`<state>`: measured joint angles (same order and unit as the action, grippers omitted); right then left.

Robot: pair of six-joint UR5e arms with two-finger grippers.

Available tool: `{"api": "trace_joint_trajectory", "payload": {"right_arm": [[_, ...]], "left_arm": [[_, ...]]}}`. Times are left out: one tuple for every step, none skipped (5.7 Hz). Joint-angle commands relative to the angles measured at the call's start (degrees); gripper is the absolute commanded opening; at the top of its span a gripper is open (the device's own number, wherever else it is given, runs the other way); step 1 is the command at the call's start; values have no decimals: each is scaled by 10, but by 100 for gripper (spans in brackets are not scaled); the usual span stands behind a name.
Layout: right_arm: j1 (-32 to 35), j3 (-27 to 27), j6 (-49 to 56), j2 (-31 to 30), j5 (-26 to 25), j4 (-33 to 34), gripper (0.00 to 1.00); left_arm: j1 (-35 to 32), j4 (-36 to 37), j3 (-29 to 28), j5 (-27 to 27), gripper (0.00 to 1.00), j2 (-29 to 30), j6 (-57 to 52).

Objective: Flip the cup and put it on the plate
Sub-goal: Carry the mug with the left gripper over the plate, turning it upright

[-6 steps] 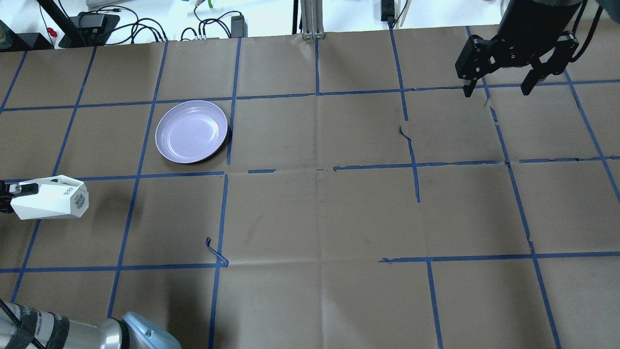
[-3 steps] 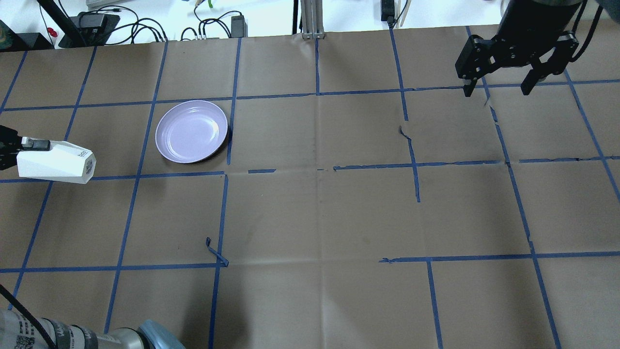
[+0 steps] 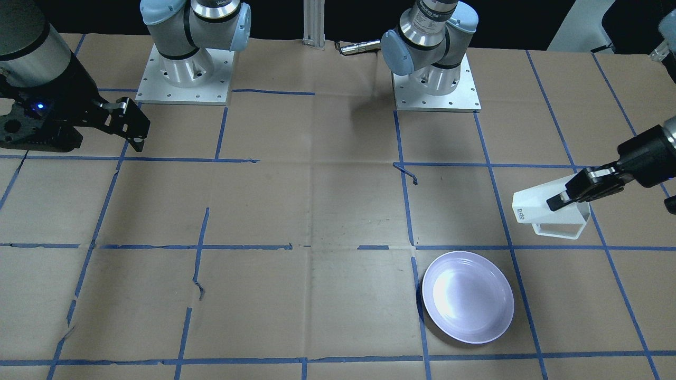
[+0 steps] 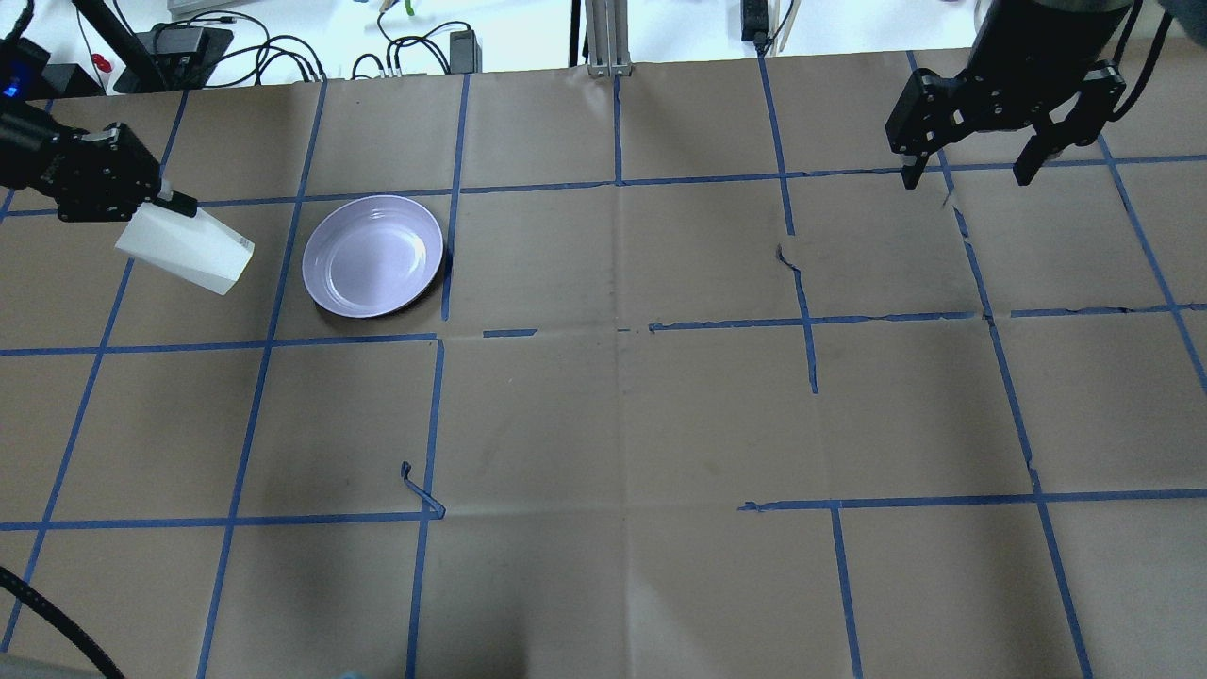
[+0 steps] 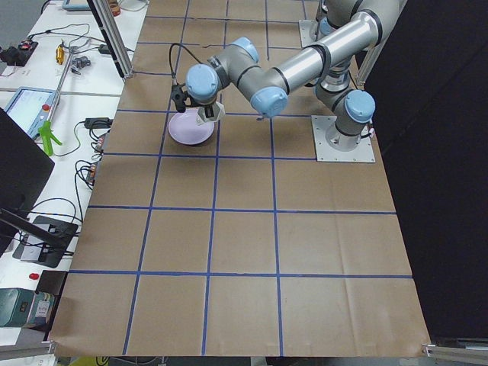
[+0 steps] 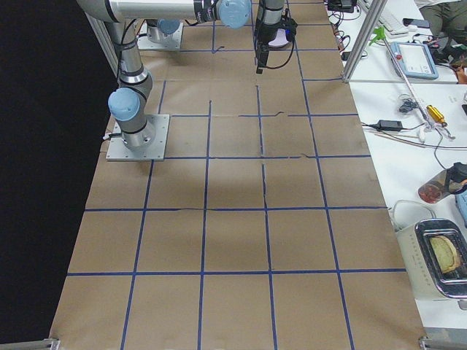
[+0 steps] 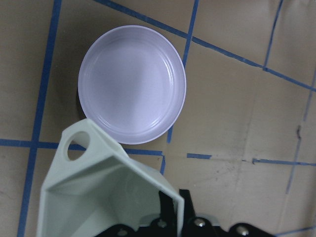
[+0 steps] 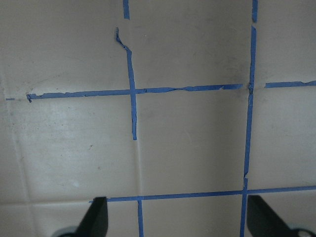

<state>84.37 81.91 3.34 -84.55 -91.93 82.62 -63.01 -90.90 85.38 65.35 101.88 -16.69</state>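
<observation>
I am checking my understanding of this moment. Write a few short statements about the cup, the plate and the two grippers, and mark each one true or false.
1. The plate is empty. True.
2. The cup stands on the plate. False: the left gripper holds it tilted, apart from the plate.
3. The right gripper is open and holds nothing. True.
4. The left gripper grips the cup by its handle. False: it pinches the cup's wall at the rim, and the handle is free.
</observation>
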Motion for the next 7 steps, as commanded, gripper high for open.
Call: {"api": "trace_joint_trajectory", "payload": {"right_arm": [[0,0,0,0,0,0,100],[0,0,0,0,0,0,100],[0,0,0,0,0,0,100],[0,0,0,0,0,0,100],[0,0,0,0,0,0,100],[0,0,0,0,0,0,100],[0,0,0,0,0,0,100]], "left_arm": [[-145,138,-2,168,0,-5,116],[-188,182,15,228,0,4,119],[-197,236,36,238,0,30,119],[-206,333,70,259,0,69,138],[-228,431,95,277,0,107,162],[-246,470,104,304,0,136,168],[-253,470,109,305,0,144,169]]}}
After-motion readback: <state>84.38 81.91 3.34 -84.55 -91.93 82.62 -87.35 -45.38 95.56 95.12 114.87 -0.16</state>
